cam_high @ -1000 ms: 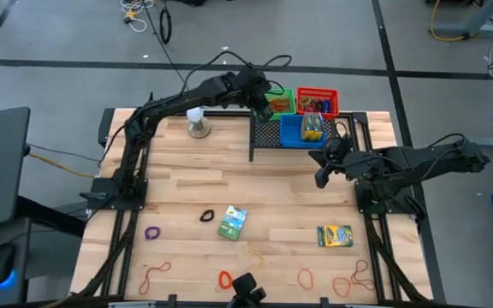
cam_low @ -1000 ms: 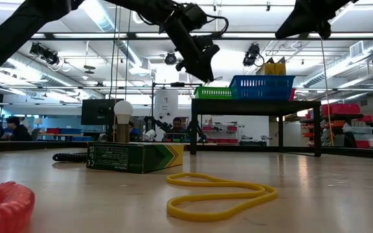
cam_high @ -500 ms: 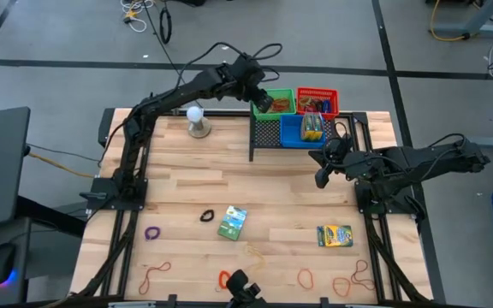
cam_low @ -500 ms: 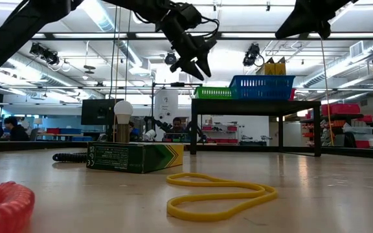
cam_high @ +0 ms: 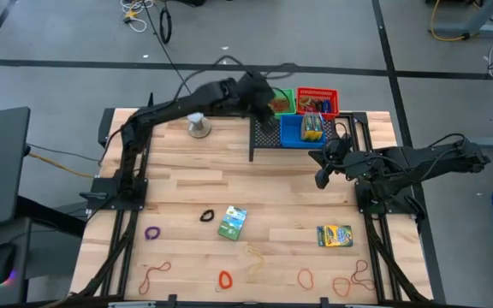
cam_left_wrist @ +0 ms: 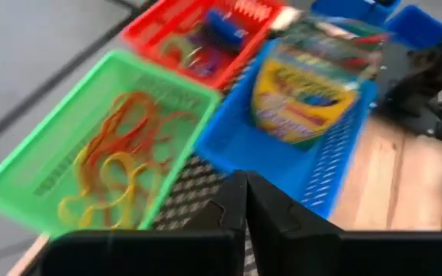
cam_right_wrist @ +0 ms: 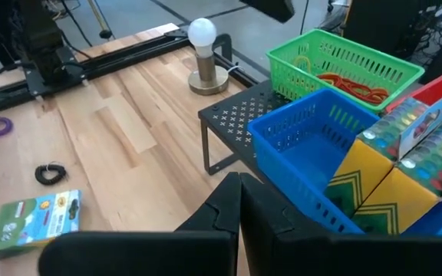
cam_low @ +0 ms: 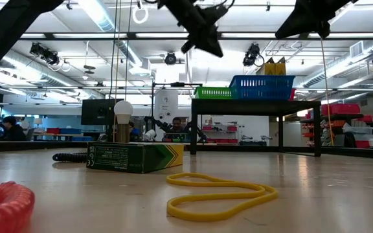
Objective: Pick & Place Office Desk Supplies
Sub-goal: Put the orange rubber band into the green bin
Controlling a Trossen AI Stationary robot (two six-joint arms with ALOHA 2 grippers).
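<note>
My left gripper point(cam_high: 262, 98) point(cam_left_wrist: 241, 201) hovers shut above the far end of the black mesh rack point(cam_high: 268, 133), beside the green basket point(cam_left_wrist: 90, 146) of rubber bands. It shows high in the low view point(cam_low: 203, 42). My right gripper point(cam_high: 321, 177) point(cam_right_wrist: 239, 195) waits shut over the table, near the rack's right side. Lying flat on the wood are a green crayon box point(cam_high: 232, 222), a yellow crayon box point(cam_high: 334, 235), a black loop point(cam_high: 207, 216), a purple loop point(cam_high: 151, 232), a red loop point(cam_high: 224, 279), a yellow band point(cam_low: 219, 194) and reddish rubber bands point(cam_high: 154, 272).
On the rack stand a red basket point(cam_high: 317, 100) with loops and a blue basket point(cam_high: 302, 128) with two crayon boxes. A white light bulb on a round stand point(cam_high: 197, 120) sits left of the rack. More rubber bands point(cam_high: 353, 278) lie at the near right.
My left gripper has risen above the rack and green basket, staying over the table's far side. My right arm has kept still.
</note>
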